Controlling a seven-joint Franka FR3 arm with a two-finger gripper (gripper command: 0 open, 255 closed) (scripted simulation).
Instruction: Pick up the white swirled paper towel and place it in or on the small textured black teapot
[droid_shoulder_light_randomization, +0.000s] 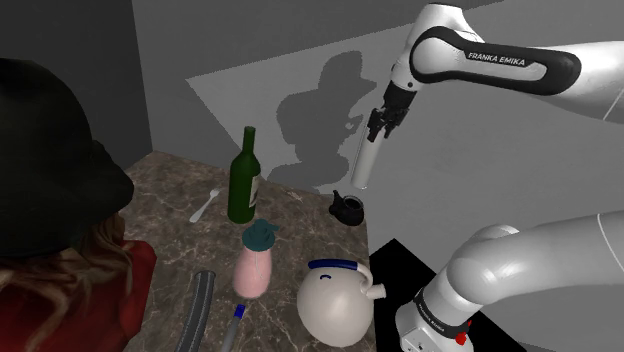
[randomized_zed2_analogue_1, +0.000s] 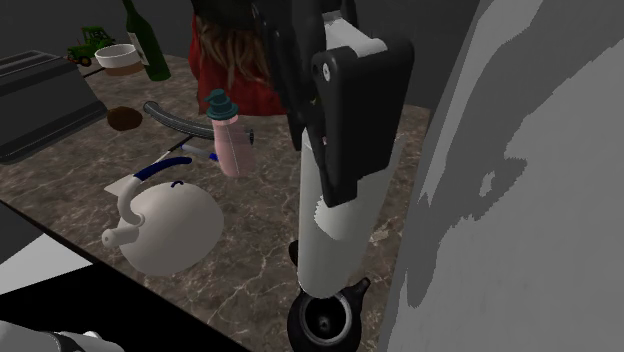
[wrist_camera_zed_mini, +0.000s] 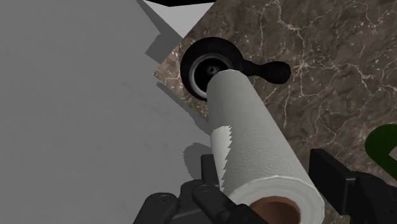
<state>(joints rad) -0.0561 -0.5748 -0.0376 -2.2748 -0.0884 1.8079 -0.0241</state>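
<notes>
Black gripper (wrist_camera_zed_mini: 270, 184) is clamped tight on the white swirled paper towel roll (wrist_camera_zed_mini: 254, 133), wrist aimed straight down from a high, outstretched arm. The roll hangs upright, lower end just above the small black teapot (wrist_camera_zed_mini: 207, 63), which sits at the marble counter (wrist_camera_zed_mini: 318, 76) corner.

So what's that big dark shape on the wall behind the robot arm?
Shoulder view: it looks like a shadow cast by the person in the dark hat, on a lit patch of wall; wrist view: the paper towel throws a smaller shadow beside it.
</notes>
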